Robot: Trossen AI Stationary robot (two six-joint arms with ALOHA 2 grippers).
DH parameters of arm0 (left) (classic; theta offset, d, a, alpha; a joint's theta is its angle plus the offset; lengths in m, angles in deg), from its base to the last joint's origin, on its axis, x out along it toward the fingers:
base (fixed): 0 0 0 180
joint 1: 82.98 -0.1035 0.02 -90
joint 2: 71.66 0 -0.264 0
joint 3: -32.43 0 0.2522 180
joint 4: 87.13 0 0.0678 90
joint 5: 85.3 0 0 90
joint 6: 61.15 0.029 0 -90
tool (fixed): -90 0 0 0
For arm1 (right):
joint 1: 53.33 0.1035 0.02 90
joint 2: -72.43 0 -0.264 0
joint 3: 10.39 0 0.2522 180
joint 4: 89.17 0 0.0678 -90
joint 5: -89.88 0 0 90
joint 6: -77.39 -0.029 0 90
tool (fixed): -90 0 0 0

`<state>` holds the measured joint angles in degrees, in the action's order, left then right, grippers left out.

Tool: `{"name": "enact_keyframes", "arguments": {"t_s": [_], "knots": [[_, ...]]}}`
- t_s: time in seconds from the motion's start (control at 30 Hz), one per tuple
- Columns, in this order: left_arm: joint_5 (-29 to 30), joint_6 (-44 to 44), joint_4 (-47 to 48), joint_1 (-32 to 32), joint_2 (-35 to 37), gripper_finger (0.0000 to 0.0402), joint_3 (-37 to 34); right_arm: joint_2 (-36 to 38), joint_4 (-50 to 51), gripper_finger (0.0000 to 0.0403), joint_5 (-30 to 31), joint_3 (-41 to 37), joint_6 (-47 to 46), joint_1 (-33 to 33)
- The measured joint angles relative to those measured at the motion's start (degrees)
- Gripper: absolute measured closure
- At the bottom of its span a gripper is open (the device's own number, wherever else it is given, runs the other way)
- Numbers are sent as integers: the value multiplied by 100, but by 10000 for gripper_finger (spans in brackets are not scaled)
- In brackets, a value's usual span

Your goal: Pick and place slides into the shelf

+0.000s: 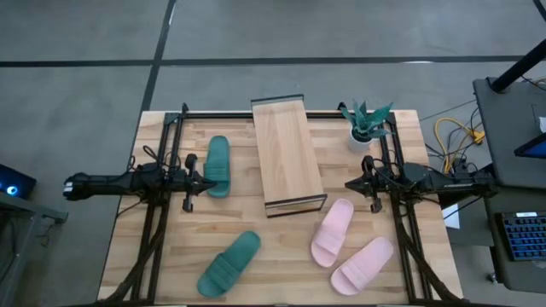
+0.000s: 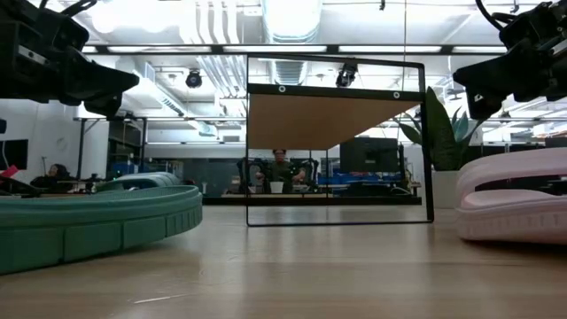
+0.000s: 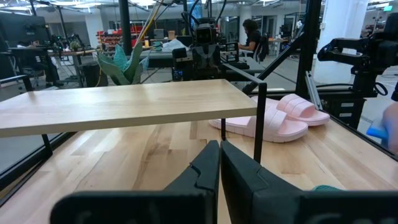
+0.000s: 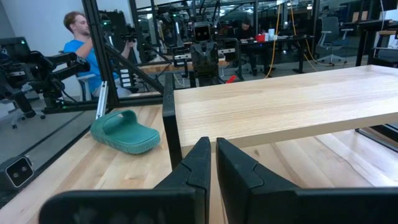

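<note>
The shelf point(image 1: 287, 153) is a light-wood plank on a black wire frame, standing in the table's middle; it also shows in the low view point(image 2: 332, 115). One teal-green slide point(image 1: 218, 165) lies left of the shelf and another point(image 1: 230, 263) lies near the front edge. Two pale pink slides point(image 1: 333, 231) point(image 1: 363, 265) lie at the front right. My left gripper point(image 1: 209, 182) hovers shut over the near end of the left green slide, raised above the table point(image 2: 97, 84). My right gripper point(image 1: 350, 182) is shut too, right of the shelf and above the table point(image 2: 483, 89). In the left wrist view the shut gripper point(image 3: 219, 155) points at the shelf; so does the shut gripper in the right wrist view point(image 4: 213, 152).
A potted plant point(image 1: 365, 126) stands at the far right of the table beside the shelf. Black arm frames run along the left point(image 1: 158, 213) and right point(image 1: 401, 230) sides. Bare wood lies between the front slides. A person point(image 4: 81, 46) sits beyond the table.
</note>
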<state>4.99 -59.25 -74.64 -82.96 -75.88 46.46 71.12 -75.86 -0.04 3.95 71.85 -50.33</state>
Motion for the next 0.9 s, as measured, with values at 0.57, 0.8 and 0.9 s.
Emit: {"name": "enact_keyframes", "arguments": {"t_s": [0.57,0.8,0.9], "knots": [[0,-1,-2,1,-1,402,0,0,0,385,0,0,213,1],[-2,-1,-2,1,1,402,0,-1,0,385,0,-2,382,-1],[0,-1,-13,1,1,402,0,0,-2,385,-1,-1,667,-1]]}}
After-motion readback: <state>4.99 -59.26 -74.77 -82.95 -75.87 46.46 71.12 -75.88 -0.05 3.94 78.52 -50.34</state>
